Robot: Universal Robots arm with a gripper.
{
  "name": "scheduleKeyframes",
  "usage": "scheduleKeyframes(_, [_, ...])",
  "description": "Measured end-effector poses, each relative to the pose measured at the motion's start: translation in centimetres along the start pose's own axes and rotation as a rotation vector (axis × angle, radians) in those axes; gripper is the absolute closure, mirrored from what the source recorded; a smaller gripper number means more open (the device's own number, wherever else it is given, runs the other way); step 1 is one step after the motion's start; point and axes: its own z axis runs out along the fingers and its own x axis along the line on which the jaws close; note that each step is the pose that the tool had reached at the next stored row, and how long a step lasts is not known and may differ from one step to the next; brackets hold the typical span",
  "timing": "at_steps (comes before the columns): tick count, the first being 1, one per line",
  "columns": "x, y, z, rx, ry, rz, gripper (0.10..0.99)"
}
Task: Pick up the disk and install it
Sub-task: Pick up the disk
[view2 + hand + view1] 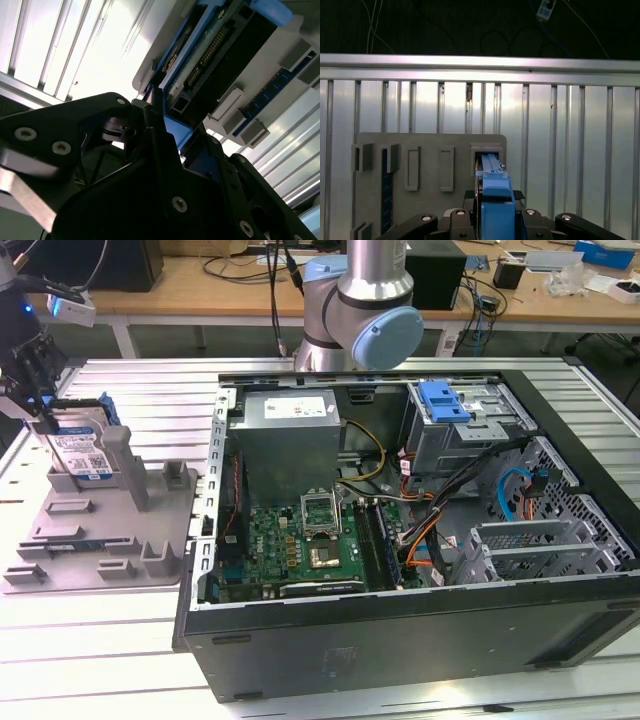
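Observation:
The disk (pixel 82 448) stands on edge in a slot of the grey holder (pixel 110 530) at the exterior view's left; its silver face carries a white-and-blue label and blue rails frame it. My gripper (pixel 38 400) comes down on the disk's upper end, with its black fingers on either side of the blue rail. In the first wrist view the gripper (pixel 495 201) is shut on the disk's blue rail (pixel 495 185), over the grey holder (pixel 425 165). The second wrist view shows the disk's connector edge (pixel 210 55) and the gripper (pixel 167 131) closed against the blue rail.
An open computer case (pixel 400 660) lies at the exterior view's right, with a motherboard (pixel 300 540), a grey power supply (pixel 290 440), cables and a drive cage holding a blue bracket (pixel 445 400). The arm's base (pixel 360 310) stands behind the case. The table (pixel 90 660) is slatted aluminium.

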Motion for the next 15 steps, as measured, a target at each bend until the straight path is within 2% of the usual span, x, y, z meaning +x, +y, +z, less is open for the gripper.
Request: scheduleKeyframes(15, [0.00, 0.00, -0.16, 0.000, -0.0001, 0.000, 0.718])
